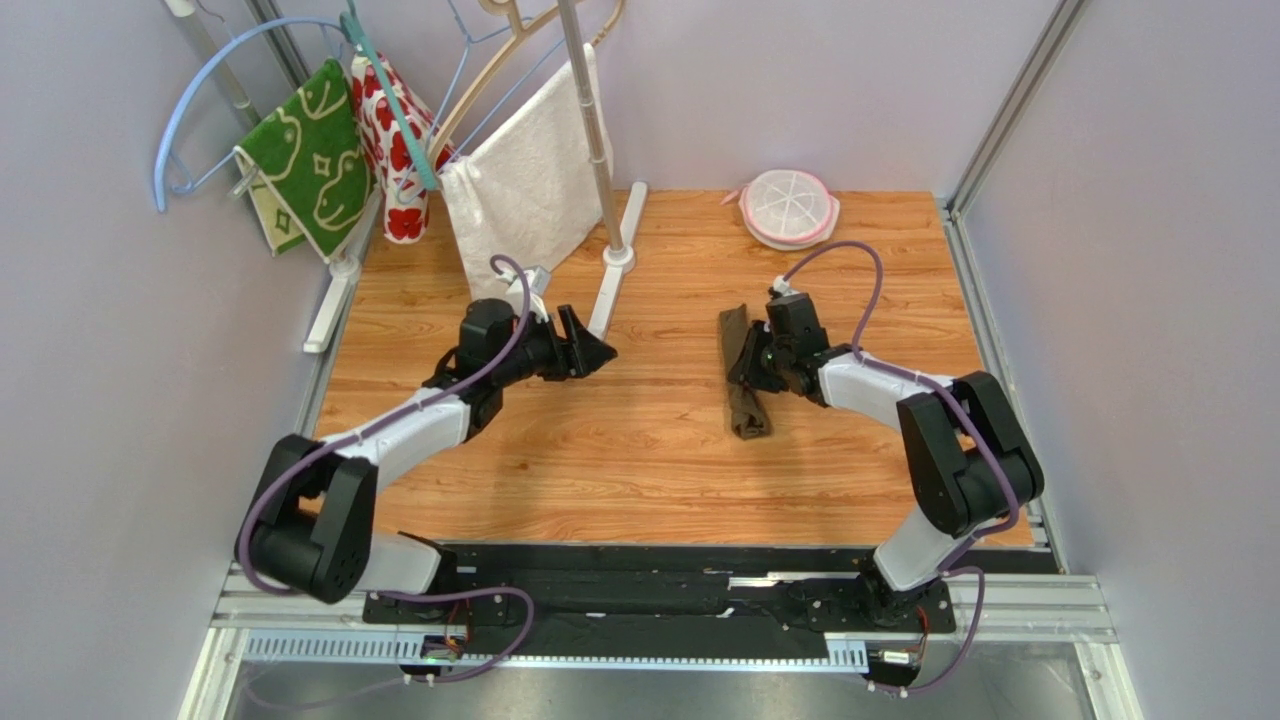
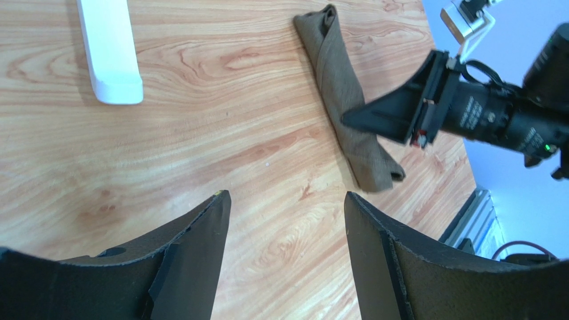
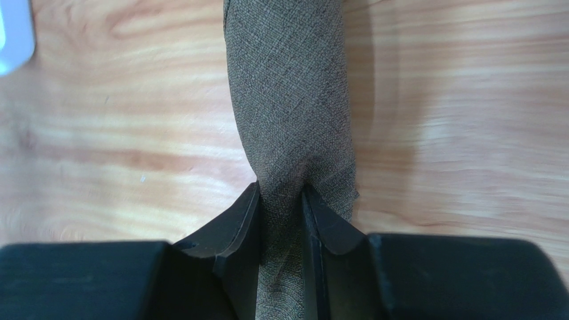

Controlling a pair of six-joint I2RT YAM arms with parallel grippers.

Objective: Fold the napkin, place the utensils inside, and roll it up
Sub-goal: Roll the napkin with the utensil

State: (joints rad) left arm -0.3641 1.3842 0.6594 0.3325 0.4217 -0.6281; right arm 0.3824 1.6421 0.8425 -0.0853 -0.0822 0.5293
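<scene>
At the back left of the counter [image 1: 646, 465] there's a white rack with a few hangers on it, carrying a green patterned cloth [image 1: 311, 150], a red-and-white cloth [image 1: 394, 143] and a white towel [image 1: 526, 188]. One of the rack's long white feet [image 1: 619, 255] runs forward and ends just beside the left claw [image 1: 594, 348], so that's the closest bit of clutter to anything. Over at the back right sits a round white thing with a pink rim [image 1: 789, 207], close behind the right claw.

The counter is orange-ish wood grain, boxed in by plain pale walls with metal rails along the edges.

The napkin [image 1: 742, 393] is a tight brown roll lying flat on the wood, right of centre, running roughly front to back. The right claw [image 3: 280, 193] is clamped on it at around the middle, and you can see the cloth bunching up between the two fingers, with the rest of the roll stretching away from them. The left claw has its fingers spread wide with nothing in them. It hangs above the wood, well to the left of the roll and pointing toward it, with bare wood between them.
</scene>
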